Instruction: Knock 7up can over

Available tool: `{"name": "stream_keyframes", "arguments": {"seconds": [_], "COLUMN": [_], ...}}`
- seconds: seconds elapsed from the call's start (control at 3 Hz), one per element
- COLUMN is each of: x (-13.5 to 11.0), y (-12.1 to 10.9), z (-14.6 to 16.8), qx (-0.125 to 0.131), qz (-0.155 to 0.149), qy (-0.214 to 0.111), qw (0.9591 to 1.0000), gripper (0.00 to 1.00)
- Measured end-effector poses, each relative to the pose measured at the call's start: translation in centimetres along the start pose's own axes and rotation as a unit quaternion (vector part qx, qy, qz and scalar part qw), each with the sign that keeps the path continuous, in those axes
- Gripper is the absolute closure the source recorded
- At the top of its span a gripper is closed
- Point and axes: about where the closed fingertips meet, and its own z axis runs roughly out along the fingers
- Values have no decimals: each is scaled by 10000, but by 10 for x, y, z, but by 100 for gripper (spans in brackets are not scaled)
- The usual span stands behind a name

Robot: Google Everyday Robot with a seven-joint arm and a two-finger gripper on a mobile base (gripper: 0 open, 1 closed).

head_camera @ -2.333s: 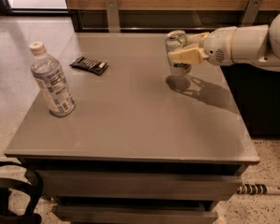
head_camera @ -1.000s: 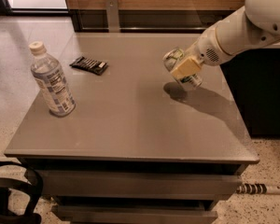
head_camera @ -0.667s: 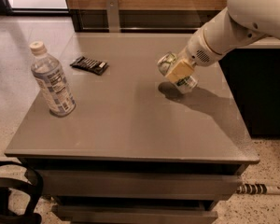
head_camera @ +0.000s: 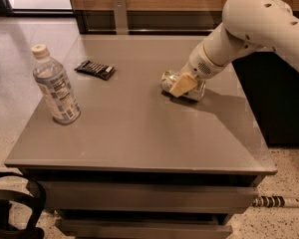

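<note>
The 7up can [head_camera: 168,81], silvery with green, lies tipped on its side on the grey table [head_camera: 139,138], right of centre, its top pointing left. My gripper [head_camera: 182,86] reaches in from the upper right on a white arm [head_camera: 249,24]. It is closed around the can's middle, and a tan finger [head_camera: 180,85] lies across the can's front. The other finger is hidden behind the can.
A clear plastic water bottle [head_camera: 55,86] with a white cap stands upright near the table's left edge. A dark flat packet [head_camera: 95,69] lies at the back left. A dark cabinet [head_camera: 279,98] stands to the right. A black looped object [head_camera: 12,208] sits on the floor at the front left.
The gripper has swung left and down with the can. The can has gone from upright to tilted to lying on its side on the table. The bottle and the packet have not moved.
</note>
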Motion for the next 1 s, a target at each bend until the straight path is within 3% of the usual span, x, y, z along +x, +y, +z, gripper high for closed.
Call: {"name": "stream_keyframes", "arguments": {"seconds": [0.33, 1.0], "x": [1, 0], "y": [-1, 0], "z": [5, 6], "qx": [-72, -91], "qz": [53, 44], "qy": [-2, 3], "qw": [10000, 9999], "gripper": [100, 52]}}
